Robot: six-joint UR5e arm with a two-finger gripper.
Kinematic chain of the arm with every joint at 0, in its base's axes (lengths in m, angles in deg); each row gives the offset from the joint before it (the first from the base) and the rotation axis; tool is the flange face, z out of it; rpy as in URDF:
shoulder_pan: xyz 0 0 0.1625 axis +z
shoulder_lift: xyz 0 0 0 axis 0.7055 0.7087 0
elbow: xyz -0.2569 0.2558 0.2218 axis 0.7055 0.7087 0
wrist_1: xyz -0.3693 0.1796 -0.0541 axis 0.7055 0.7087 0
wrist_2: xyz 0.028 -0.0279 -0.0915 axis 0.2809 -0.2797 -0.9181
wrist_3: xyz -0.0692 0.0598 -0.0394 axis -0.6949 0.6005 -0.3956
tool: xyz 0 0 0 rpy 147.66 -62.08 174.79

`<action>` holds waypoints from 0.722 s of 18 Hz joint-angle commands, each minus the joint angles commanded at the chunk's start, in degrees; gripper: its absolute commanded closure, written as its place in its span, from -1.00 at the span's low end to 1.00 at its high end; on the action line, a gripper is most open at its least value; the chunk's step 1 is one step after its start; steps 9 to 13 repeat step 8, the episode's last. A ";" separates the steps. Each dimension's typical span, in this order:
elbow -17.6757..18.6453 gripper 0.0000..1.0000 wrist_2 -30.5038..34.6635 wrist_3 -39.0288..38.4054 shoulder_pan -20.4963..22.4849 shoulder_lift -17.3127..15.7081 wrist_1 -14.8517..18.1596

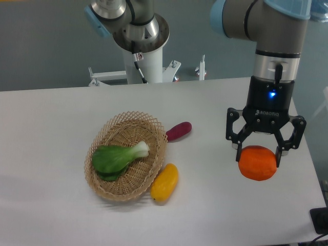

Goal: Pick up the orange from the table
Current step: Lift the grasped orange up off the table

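The orange [257,163] sat between the two black fingers of the tool [259,156], just under its body, over the right part of the white surface [51,128]. The tool was partly closed, its fingers clasping the fruit on either side. To the left lay a yellow mango-like fruit [165,182] beside a wicker basket [148,169] containing bok choy [118,157], and a purple vegetable [178,131] nearby.

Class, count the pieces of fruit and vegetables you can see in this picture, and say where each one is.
4: orange in the gripper; yellow fruit and purple vegetable on the table; green vegetable in the basket, possibly hiding more.
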 joint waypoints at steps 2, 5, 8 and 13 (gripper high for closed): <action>0.52 -0.14 0.00 0.17 -0.09 0.00 -0.09; 0.62 -0.14 0.00 0.17 -0.09 0.09 -0.09; 0.88 -0.14 0.00 0.52 -0.09 0.00 -0.26; 0.88 -0.14 0.00 0.52 -0.09 0.00 -0.26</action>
